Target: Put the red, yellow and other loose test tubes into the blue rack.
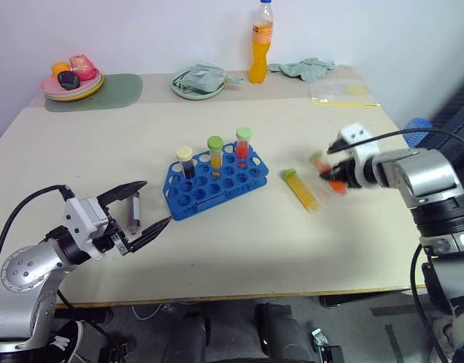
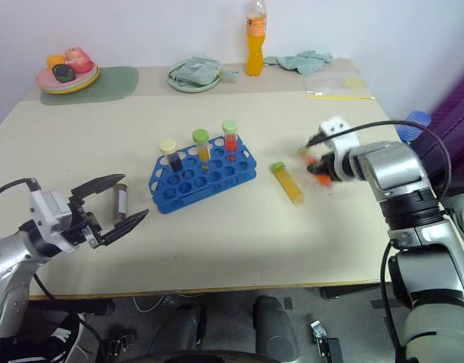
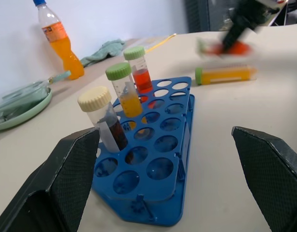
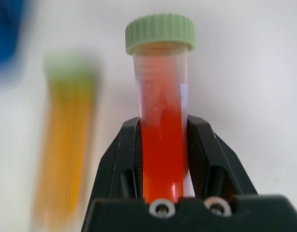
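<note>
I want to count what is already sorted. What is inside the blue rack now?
Three capped tubes stand in the back row of the blue rack: a dark tube, a yellow tube and a red tube. The other holes look empty. The tubes' bottoms are hidden inside the rack.

Beige table (image 1: 239, 249) carries blue rack (image 1: 217, 185), loose yellow tube (image 1: 301, 189), small grey tube (image 1: 134, 213). Far edge: fruit plate (image 1: 72, 85) on green mat (image 1: 103, 92), cloth plate (image 1: 198, 85), orange bottle (image 1: 261, 44).

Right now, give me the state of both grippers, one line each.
Left gripper: open, holding nothing.
Right gripper: shut on the red test tube with the green cap, lifted off the table.
</note>
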Robot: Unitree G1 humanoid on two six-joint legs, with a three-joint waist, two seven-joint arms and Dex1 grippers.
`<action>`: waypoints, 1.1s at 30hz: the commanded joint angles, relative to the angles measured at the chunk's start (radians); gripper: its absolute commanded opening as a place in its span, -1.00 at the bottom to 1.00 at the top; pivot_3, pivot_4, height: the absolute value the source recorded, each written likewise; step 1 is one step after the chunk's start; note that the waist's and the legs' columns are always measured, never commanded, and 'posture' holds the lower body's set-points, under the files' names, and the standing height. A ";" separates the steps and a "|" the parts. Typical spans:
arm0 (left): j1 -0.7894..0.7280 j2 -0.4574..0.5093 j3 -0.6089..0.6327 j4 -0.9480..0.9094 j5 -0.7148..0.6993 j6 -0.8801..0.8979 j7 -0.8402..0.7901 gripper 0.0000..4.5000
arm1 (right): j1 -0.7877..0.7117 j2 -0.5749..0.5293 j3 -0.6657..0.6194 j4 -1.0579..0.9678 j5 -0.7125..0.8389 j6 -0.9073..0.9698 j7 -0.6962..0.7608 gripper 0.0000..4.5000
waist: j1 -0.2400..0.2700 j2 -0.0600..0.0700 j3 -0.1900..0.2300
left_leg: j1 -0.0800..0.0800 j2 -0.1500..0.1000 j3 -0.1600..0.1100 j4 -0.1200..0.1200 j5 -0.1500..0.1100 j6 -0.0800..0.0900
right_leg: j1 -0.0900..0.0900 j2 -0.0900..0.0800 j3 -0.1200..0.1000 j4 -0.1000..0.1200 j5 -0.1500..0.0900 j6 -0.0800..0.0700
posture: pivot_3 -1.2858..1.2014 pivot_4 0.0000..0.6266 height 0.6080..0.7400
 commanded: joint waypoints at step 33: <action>-0.076 0.069 0.088 0.017 -0.059 0.090 -0.029 1.00 | 0.318 0.734 -0.071 0.371 -0.158 -1.478 -0.213 -0.66 | -0.002 -0.003 -0.002 | 0.017 0.003 0.000 -0.004 0.000 0.000 | 0.014 0.003 0.001 -0.001 -0.001 -0.005 | 0.03 -0.52 1.00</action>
